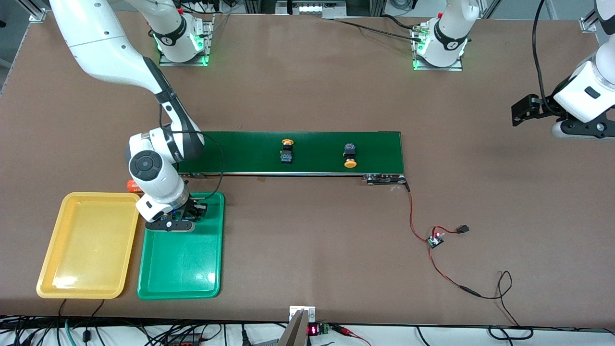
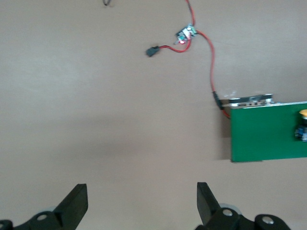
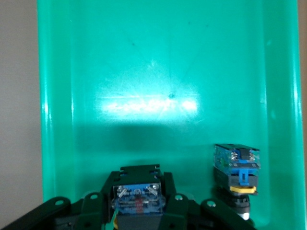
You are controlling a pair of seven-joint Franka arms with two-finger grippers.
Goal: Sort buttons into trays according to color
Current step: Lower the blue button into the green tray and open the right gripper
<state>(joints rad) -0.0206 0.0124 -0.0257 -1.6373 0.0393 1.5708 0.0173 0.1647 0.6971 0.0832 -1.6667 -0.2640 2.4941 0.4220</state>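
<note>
Holding a button [image 3: 136, 197] tight between its fingers, your right gripper [image 1: 185, 216] hangs low over the green tray [image 1: 182, 269], at the end nearest the belt [image 1: 240, 153]. It sits there because the tray is where this button goes, so I think the drop is the next step. You can see the button's blue and clear body in the right wrist view, but its cap points down and away, so you cannot see the color. I guess it is green, since it is over the green tray.

One more button [image 3: 237, 172] already lies in the green tray, just beside the held one, close to the tray wall. Its cap points sideways, and its color is hard to tell. A thin yellow band shows on its body, but that may just be a ring.

Two buttons with yellow caps wait on the belt. One [image 1: 287, 151] lies near the middle, the other [image 1: 350, 155] lies toward the left arm's end. They both lie on their sides. The yellow tray [image 1: 81, 269] has no button in it yet, so I think those two are meant for it.

Your left gripper [image 2: 142, 206] waits with its fingers wide apart and holds nothing. It hovers over bare table at its own end, away from the belt. In the front view it is partly cut off at the edge.

Something orange [image 1: 131, 185] peeks out by the right arm, next to the yellow tray. Most of it is hidden, so you cannot tell what it is.
</note>
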